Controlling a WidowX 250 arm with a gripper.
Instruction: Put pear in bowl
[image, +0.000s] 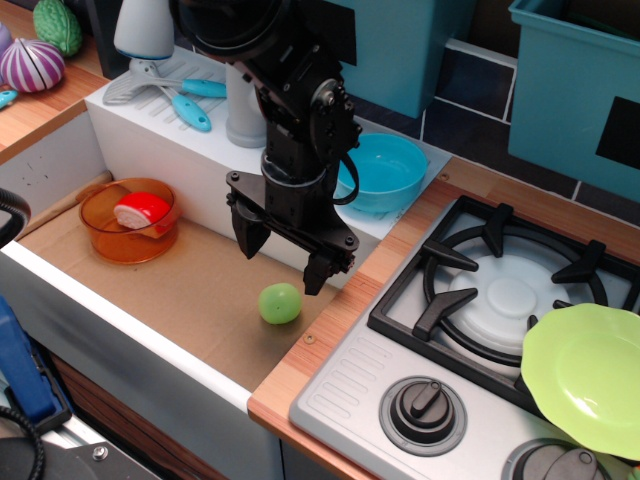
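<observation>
The pear (280, 303) is a small smooth light green ball lying on the brown floor of the sink (150, 290), near its right front corner. My gripper (284, 258) hangs just above and slightly behind the pear, fingers spread wide and empty. One fingertip (250, 238) is to the pear's upper left, the other (317, 273) just to its upper right. The light blue bowl (385, 172) stands on the white ledge behind the sink, partly hidden by my arm.
A transparent orange bowl (130, 220) with a red and white item sits at the sink's left. A lime-green plate (588, 370) lies on the stove (500, 300). Blue utensils (190, 105) and a white cylinder (243, 115) stand on the back ledge. Teal bins (575, 90) behind.
</observation>
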